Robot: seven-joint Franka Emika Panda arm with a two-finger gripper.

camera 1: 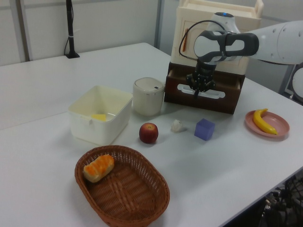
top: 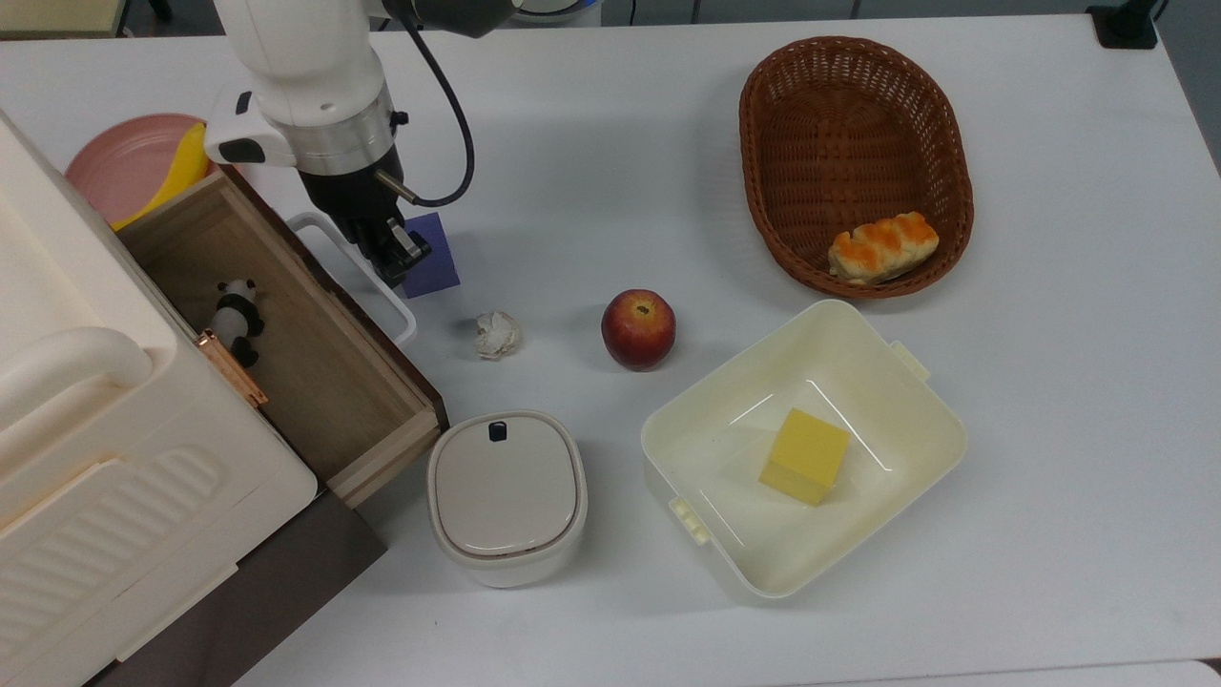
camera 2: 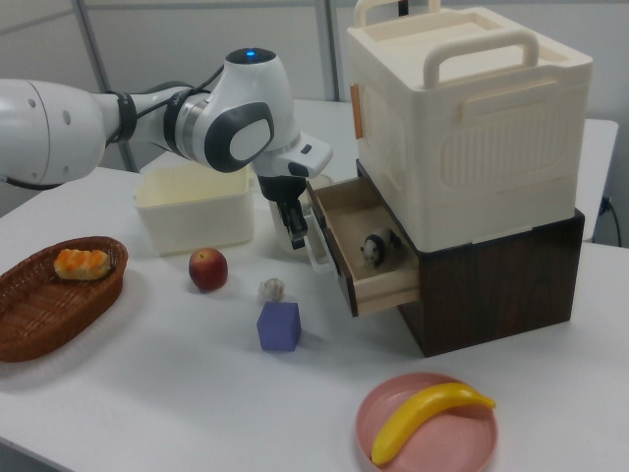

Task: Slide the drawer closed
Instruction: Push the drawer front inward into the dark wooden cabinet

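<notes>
Dark brown drawer [top: 286, 315], white handle [top: 355, 262]

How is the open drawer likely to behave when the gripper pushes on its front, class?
The drawer is a rigid wooden box, so it should probably slide back without flexing. It holds just a small panda figure, so it likely moves easily. The gripper sits toward one end of the white handle, so it might skew slightly.

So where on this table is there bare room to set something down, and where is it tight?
Bare table spreads wide on the top view's right, past the basket and cream tub, and along the bottom edge. It is crowded by the open drawer: the gripper, purple cube, paper ball, apple and lidded container cluster there.
</notes>
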